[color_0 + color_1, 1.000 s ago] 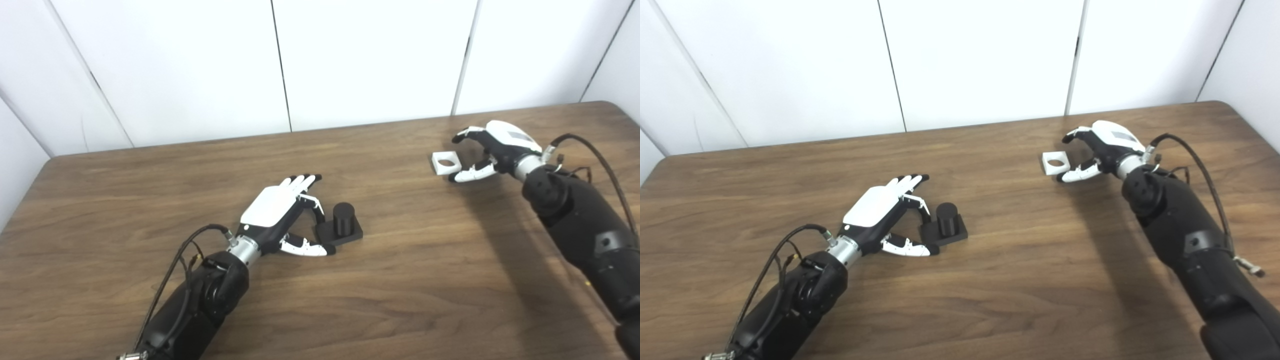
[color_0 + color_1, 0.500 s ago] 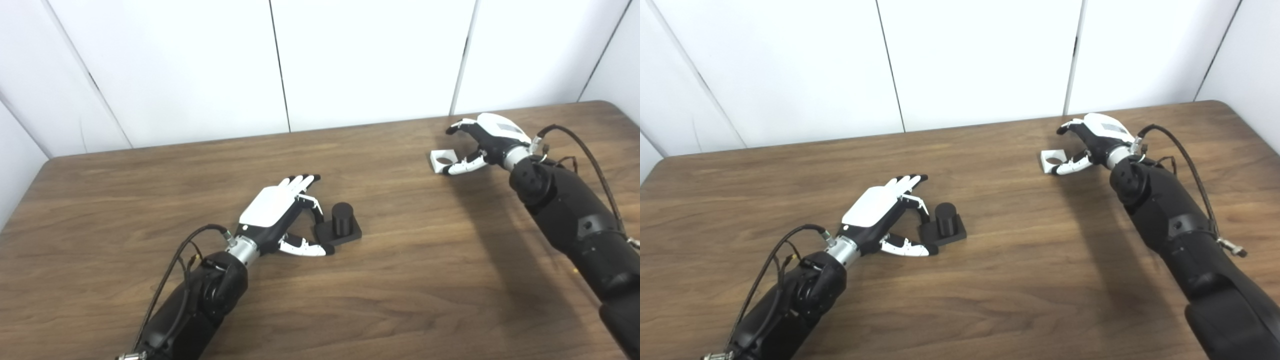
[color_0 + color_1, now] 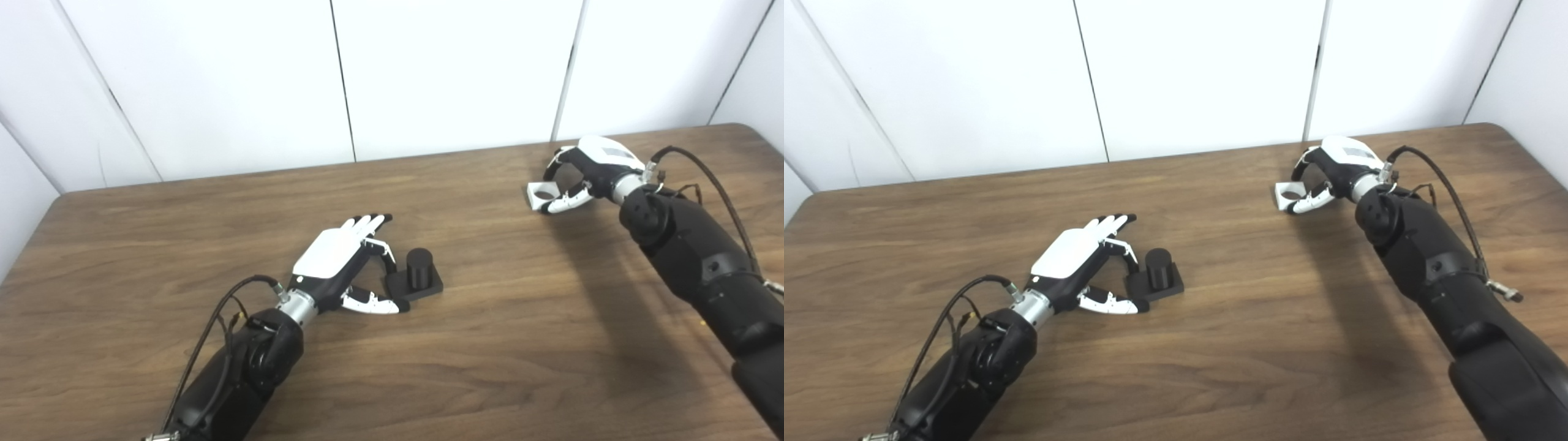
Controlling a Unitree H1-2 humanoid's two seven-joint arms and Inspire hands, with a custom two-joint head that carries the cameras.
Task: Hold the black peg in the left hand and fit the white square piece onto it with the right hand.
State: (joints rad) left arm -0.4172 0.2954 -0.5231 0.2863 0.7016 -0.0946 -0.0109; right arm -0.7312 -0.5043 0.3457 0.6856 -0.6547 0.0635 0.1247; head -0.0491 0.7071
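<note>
Closing right hand fingers onto white square piece; left hand unmoved.

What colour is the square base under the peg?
Black, like the peg itself; the base shows best in the left eye view.

Dark wood-grain table, black peg upright on its base near middle, white square piece far right

One black peg stood on brown table. One white square piece with round hole lay near far right side. Two robot hands were there: one left hand, one right hand. Two black arms. One table in all.
</note>
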